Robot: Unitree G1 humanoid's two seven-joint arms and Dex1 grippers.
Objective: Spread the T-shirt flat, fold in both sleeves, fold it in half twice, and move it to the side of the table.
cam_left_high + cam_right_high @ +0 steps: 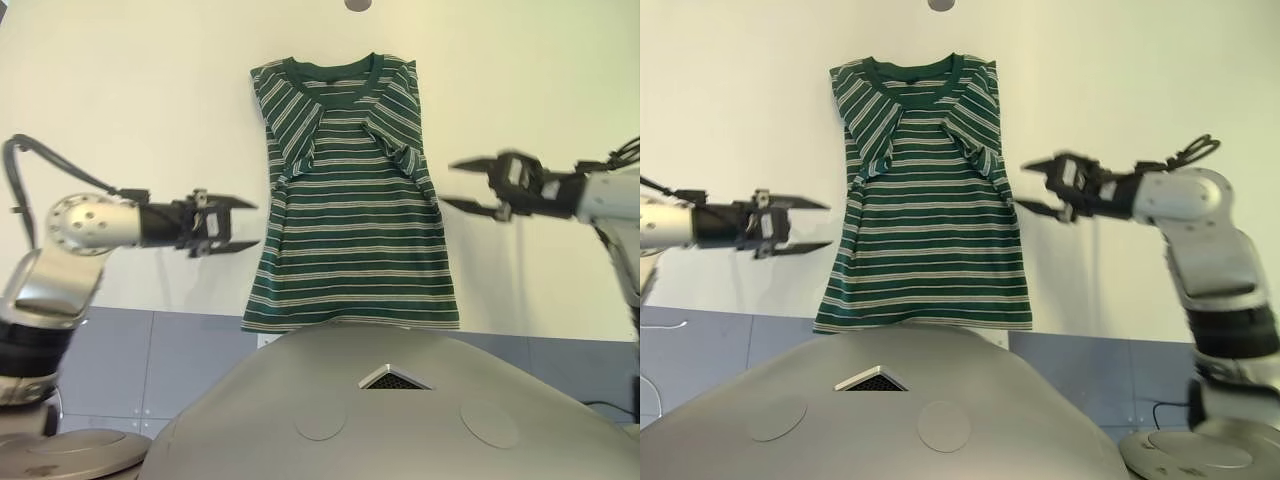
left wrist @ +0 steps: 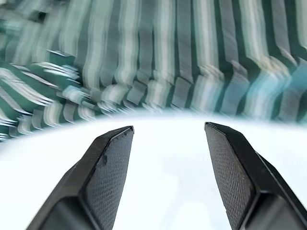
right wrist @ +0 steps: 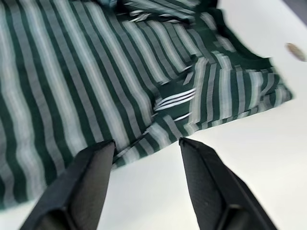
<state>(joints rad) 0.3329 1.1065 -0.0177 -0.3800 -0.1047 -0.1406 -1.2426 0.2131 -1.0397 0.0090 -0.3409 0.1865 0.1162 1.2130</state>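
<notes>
T-shirt (image 1: pixel 350 220) lies betw. the grippers, long axis running away from robot, collar far. Left gripper (image 1: pixel 256 222) & right gripper (image 1: pixel 447 183) both wide open, empty, each just beside a side edge.

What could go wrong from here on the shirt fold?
The sleeves folded in on the green-and-white striped T-shirt sit puckered; a half fold may spring them open.
Its hem lies by the near edge of the white table and might slide off.
The open left gripper and right gripper flank it unevenly; a skewed fold is possible.
</notes>
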